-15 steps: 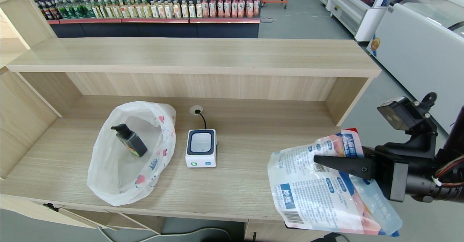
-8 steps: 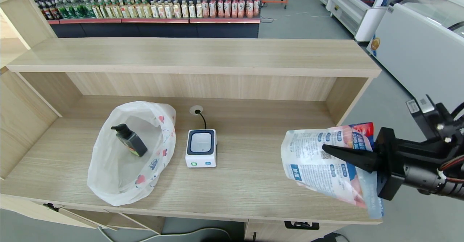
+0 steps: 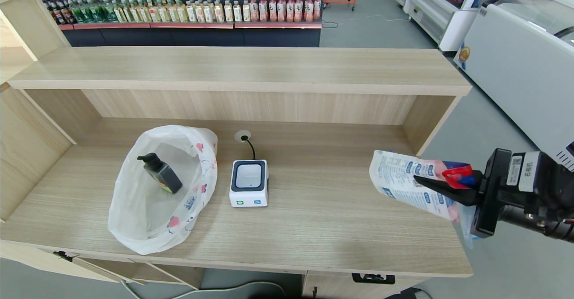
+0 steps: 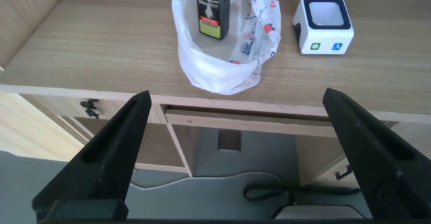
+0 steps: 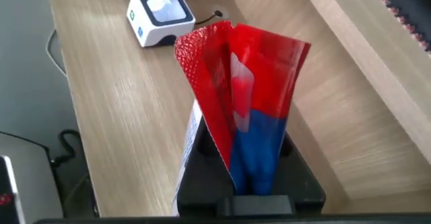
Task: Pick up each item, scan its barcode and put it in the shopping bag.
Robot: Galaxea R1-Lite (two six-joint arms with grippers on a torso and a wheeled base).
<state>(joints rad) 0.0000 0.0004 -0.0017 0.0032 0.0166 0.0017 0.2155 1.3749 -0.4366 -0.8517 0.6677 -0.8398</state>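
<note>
My right gripper [image 3: 437, 186] is shut on a white, red and blue pouch [image 3: 410, 183], held above the counter's right end, right of the scanner. In the right wrist view the pouch [image 5: 246, 109] stands up from between the jaws. The white barcode scanner [image 3: 249, 183] sits mid-counter, and it appears again as the scanner [image 4: 324, 25] and the scanner [image 5: 161, 17]. Left of it lies the open plastic shopping bag [image 3: 134, 214] with a dark pump bottle [image 3: 160, 172] inside. My left gripper [image 4: 242, 153] hangs open above the counter's front edge, holding nothing.
The wooden counter [image 3: 314, 227] has a raised back shelf [image 3: 237, 68] and side walls. A cable [image 3: 249, 146] runs from the scanner to a hole behind it. Freezers [image 3: 515, 52] stand to the right, with drink shelves behind.
My right gripper has turned the pouch, moving it right and away from the front edge; its printed back face now shows edge-on. Bag, bottle and scanner have not moved.
</note>
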